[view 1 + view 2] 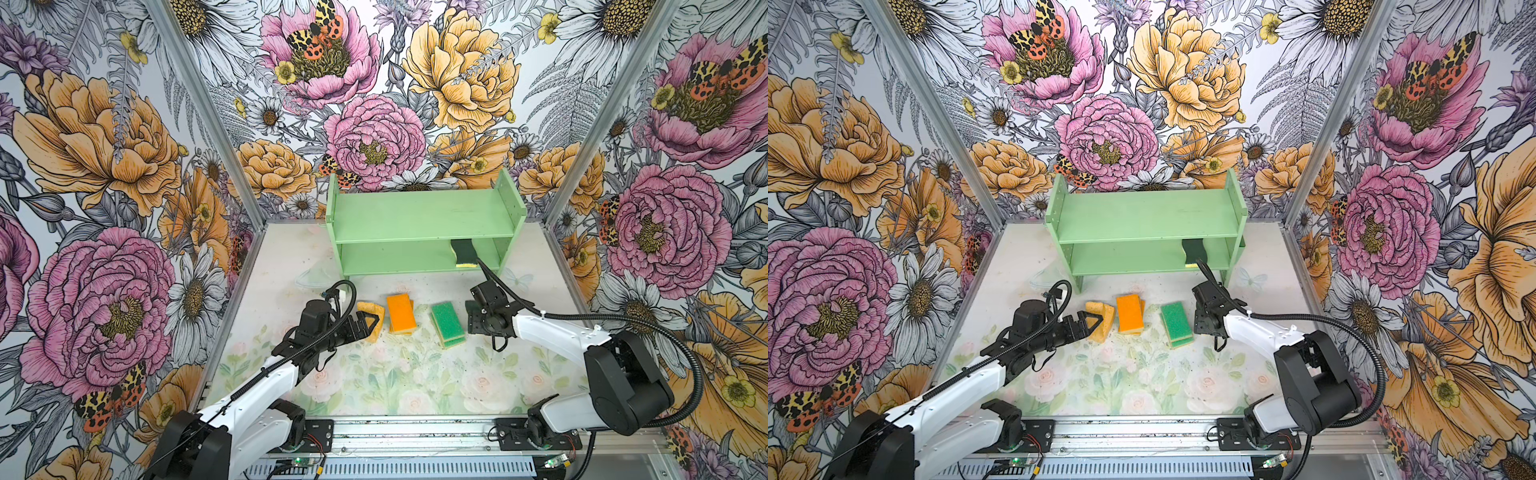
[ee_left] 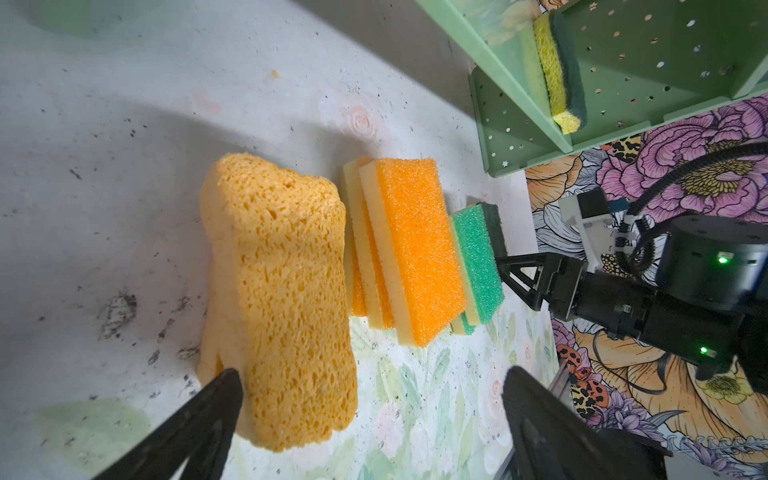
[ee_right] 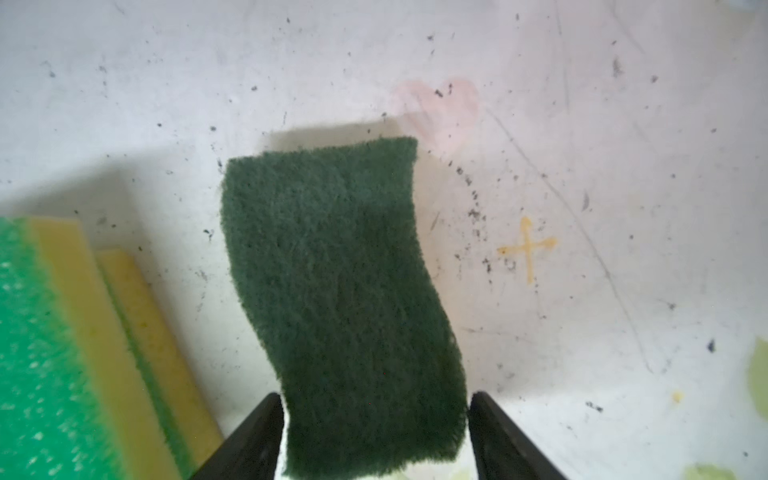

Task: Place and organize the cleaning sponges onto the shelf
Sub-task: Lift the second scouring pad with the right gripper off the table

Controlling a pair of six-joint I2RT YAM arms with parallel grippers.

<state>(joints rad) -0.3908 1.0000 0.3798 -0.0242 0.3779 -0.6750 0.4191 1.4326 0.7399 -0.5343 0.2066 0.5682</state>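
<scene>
Shelf (image 1: 424,216): mint-green, two tiers, upright at back of table (image 1: 374,386).
Dark-green wavy sponge (image 1: 464,251): yellow foam beneath, flat on lower tier, near right end.
Row on table before shelf, left to right:
- porous yellow sponges (image 1: 370,308), one atop other
- orange-topped stack (image 1: 401,312), three, fanned
- green-topped stack (image 1: 446,318), two, offset

Second dark-green sponge (image 3: 340,307): scourer side up, on table, just beside green-topped stack.
</scene>
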